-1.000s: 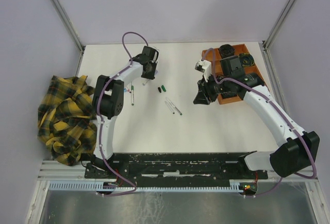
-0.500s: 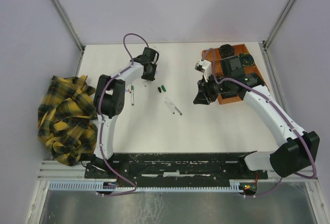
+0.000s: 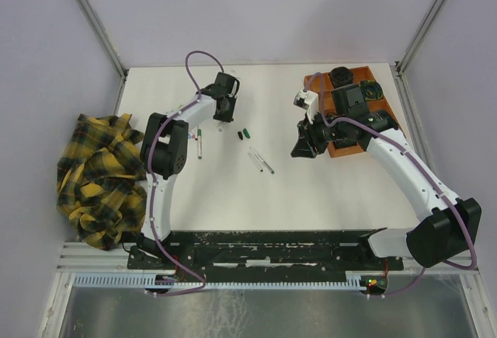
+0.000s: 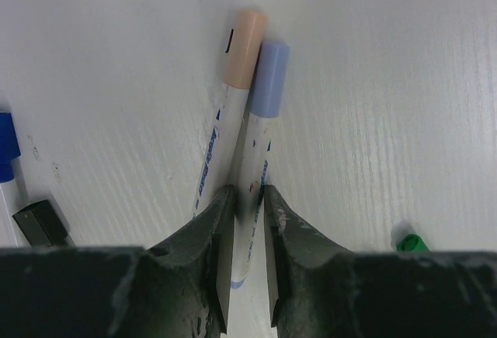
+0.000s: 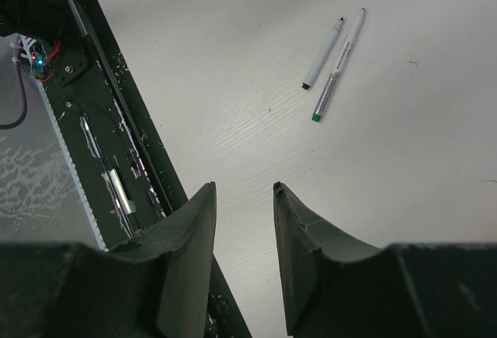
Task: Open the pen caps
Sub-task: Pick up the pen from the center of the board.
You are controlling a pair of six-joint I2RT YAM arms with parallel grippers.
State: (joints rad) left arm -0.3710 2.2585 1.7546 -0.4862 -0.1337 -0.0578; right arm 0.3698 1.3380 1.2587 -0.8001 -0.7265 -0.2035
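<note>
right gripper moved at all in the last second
No. The right gripper sits in the same spot beside the orange tray.

We look down on the whole table from overhead. Our left wrist view hugs a lilac-capped pen. The right, higher, shares the overhead's central uncapped pens.

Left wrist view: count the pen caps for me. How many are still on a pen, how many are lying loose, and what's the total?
Caps still on: 4 (peach cap, lavender cap, blue cap, black cap)
Caps lying loose: 1 (green cap)
Total: 5
</note>
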